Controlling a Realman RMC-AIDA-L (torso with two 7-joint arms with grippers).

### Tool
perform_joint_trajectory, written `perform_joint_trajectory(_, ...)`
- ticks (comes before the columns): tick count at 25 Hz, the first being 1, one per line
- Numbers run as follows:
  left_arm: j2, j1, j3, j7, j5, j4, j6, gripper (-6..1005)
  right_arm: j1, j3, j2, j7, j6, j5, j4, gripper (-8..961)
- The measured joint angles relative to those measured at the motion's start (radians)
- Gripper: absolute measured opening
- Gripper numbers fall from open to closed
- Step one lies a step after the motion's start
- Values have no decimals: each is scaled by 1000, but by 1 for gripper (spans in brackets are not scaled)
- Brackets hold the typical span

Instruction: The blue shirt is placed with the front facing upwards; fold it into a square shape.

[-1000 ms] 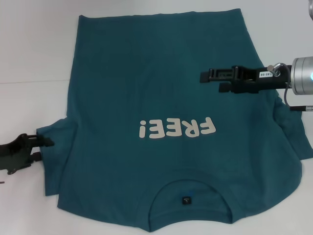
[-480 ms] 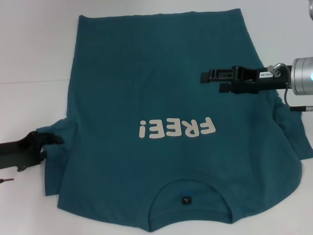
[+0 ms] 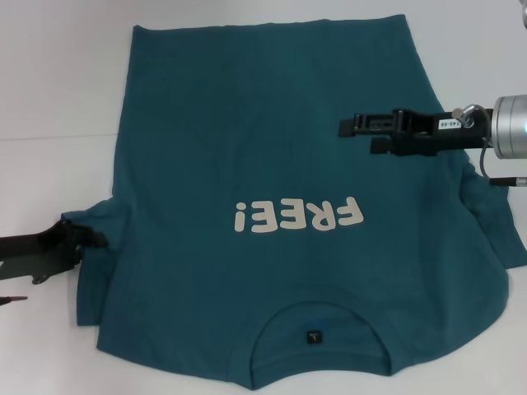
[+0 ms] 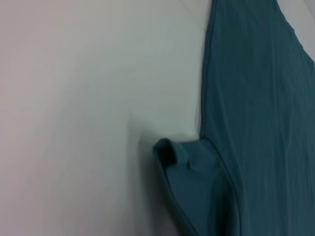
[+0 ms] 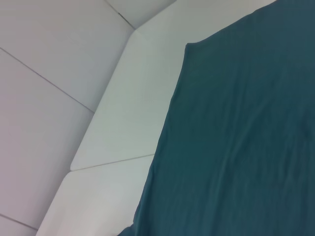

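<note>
The table (image 3: 49,74) is white and carries the whole job. The shirt (image 3: 272,164) lies flat on it, front up, spread over most of the surface, hem on the far side and collar (image 3: 317,317) nearest me. The cream lettering "FREE!" (image 3: 298,216) reads upside down from my head camera, across the chest. A small dark tag (image 3: 314,336) sits inside the neck opening. The shirt is unfolded; both sleeves stick out to the sides.

The left sleeve (image 3: 92,263) is rumpled, its edge curled up. In my left wrist view the same sleeve (image 4: 189,184) shows a rolled lip at its end, with the shirt's side seam running beside bare table (image 4: 74,118).

My left gripper (image 3: 85,237) is low at the table, its tips at the edge of the left sleeve, touching or just over the cloth. I cannot tell whether its fingers are parted or closed on the fabric.

My right gripper (image 3: 346,127) is held above the shirt's right half, beyond the lettering, pointing toward the middle. It holds nothing. Its fingers stand open, though I cannot tell how wide. My right wrist view shows only shirt (image 5: 236,137) and the table's far edge (image 5: 118,113).
</note>
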Motion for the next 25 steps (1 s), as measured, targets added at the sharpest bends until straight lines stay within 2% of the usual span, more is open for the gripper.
perform_joint_trajectory(9,-1,3,0,7,0,4,5,161,0,6,0,0,0,0,0,938)
perform_joint_trajectory(15,9,8,2,42,12,29,43,38,0,6,0,0,-2,1,0,937)
perform_joint_trajectory(20,26,10,-5,26,66,67,58,3,0,6,0,0,-2,1,0,937)
perform_joint_trajectory(25,40,6,-7,17,101,92,67,10,0,6,0,0,-5,2,0,936)
